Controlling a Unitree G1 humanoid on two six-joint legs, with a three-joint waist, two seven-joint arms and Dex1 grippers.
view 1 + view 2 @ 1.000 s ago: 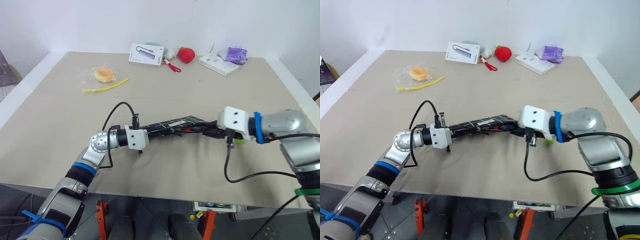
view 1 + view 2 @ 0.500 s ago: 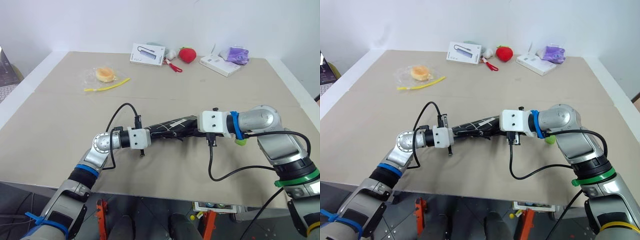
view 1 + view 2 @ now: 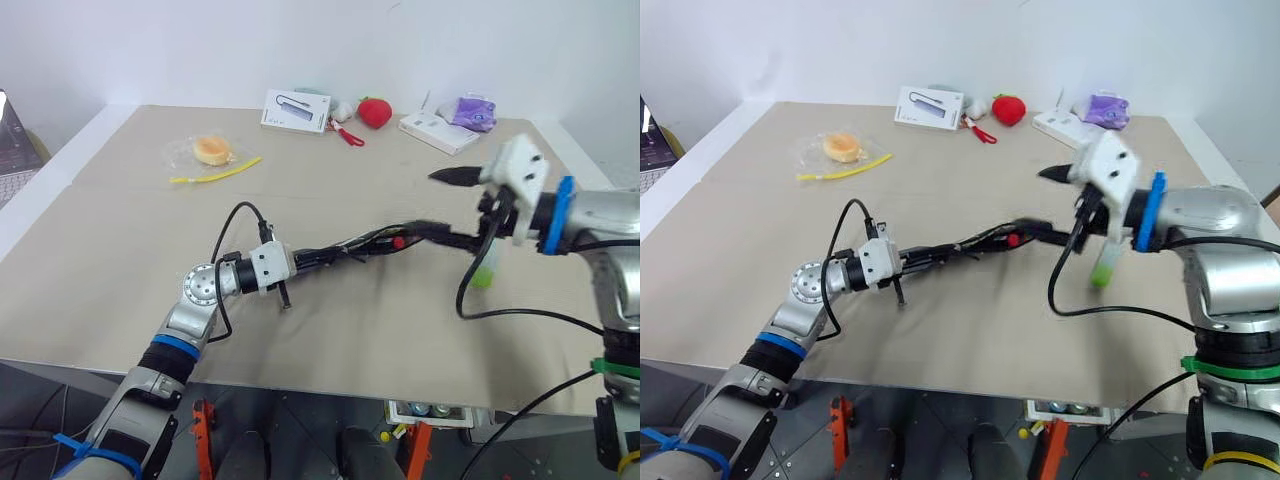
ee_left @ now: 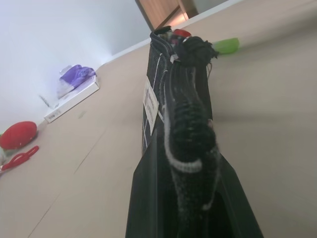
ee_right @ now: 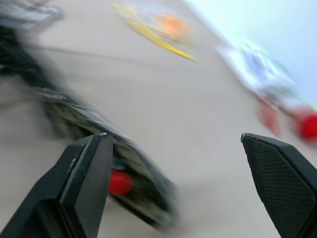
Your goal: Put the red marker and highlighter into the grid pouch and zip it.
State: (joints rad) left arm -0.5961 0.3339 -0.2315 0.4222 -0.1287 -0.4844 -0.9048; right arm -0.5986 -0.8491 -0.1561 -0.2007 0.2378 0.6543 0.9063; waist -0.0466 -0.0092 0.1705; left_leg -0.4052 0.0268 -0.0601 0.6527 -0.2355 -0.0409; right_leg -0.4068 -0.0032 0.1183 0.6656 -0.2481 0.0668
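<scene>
I stood in what looked like a robot test lab: a plain beige tabletop (image 3: 120, 250) against bare white walls (image 3: 150, 50), strewn with unrelated props such as a wrapped bun (image 3: 209, 150), a strawberry plush (image 3: 376, 111), small white boxes (image 3: 296, 109) and a red strap loop.

bun in wrapper (image 3: 210, 150), white box (image 3: 295, 109), strawberry plush (image 3: 376, 111), purple bag (image 3: 472, 110).

right gripper (image 3: 448, 205) opened, lifted off grid pouch (image 3: 345, 247), highlighter (image 3: 485, 268) uncovered
</scene>
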